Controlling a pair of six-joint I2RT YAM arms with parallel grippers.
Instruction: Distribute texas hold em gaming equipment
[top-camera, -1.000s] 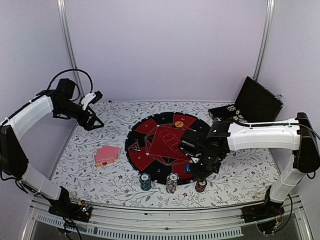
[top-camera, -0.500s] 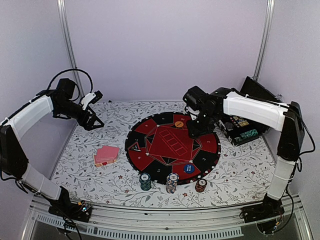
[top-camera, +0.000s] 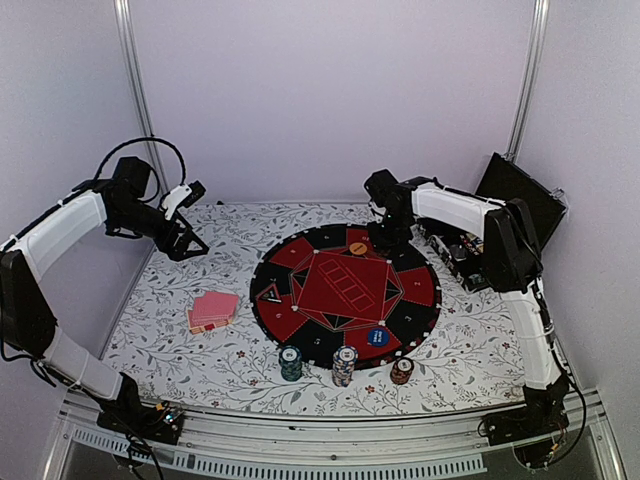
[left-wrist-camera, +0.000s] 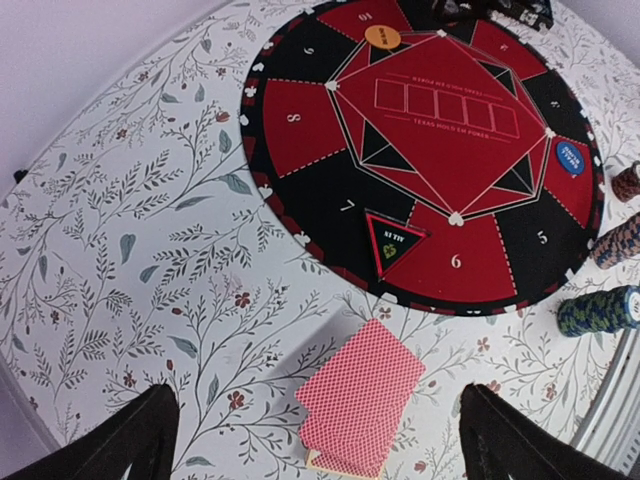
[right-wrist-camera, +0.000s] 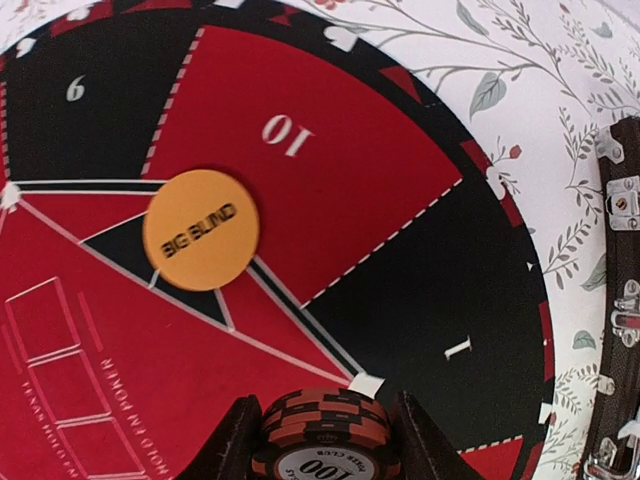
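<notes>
My left claw (top-camera: 187, 241) hangs spread wide and holding nothing above the far left of the flowered tabletop (top-camera: 160, 330). Below it, nearer and to the right, the deck of playing cards (left-wrist-camera: 360, 410) lies pink-red backs up, slightly fanned, just left of the round mat (top-camera: 300, 328) and not touching it. On the mat's left part lies a small triangular marker (left-wrist-camera: 393, 238).

Three stacks stand in a row just off the mat's near rim: the green chip stack (top-camera: 290, 362), then the blue-and-white chip stack (top-camera: 344, 366), then the dark red chip stack (top-camera: 402, 371). The blue disc (top-camera: 377, 337) lies on the mat's near right part, just beyond those stacks. The orange disc (right-wrist-camera: 201, 229), marked BIG BLIND, lies on the mat's far part beside the segment numbered 10.

My right claw (top-camera: 388, 238) is over the far side of the mat, just right of the orange disc, pinching the red-and-black chip stack (right-wrist-camera: 322, 425) from both sides. I cannot tell whether that stack touches the mat. The black case (top-camera: 520, 195) stands open at the far right corner.
</notes>
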